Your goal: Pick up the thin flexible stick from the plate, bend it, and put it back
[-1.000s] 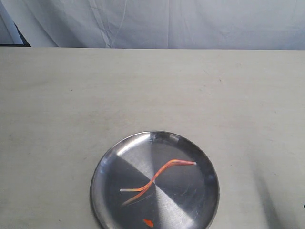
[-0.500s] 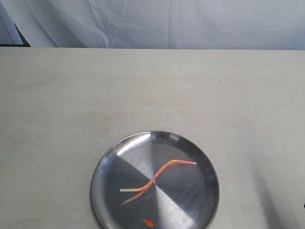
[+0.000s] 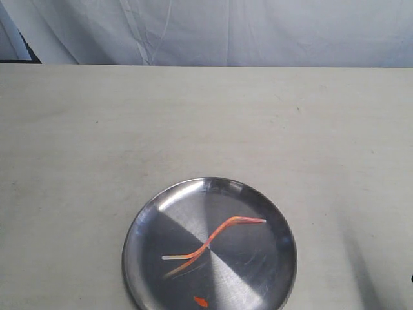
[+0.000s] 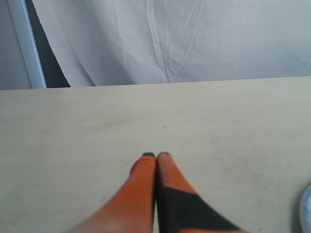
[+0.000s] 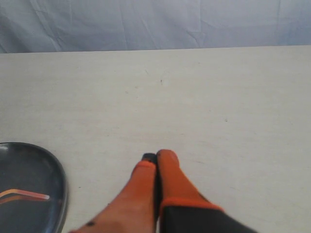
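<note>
Tapered orange left fingers (image 4: 138, 189) and right fingers (image 5: 167, 179), dark-tipped, black panels toward the base

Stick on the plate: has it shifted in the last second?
No. The stick lies where it did, same bend, same gap to the plate rim and the orange chip.

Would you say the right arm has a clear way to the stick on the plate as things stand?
Probably yes. The stick lies uncovered on the plate, and the right gripper sits beside the rim with nothing seen between them. Its jaws are shut, so it must open first.
</note>
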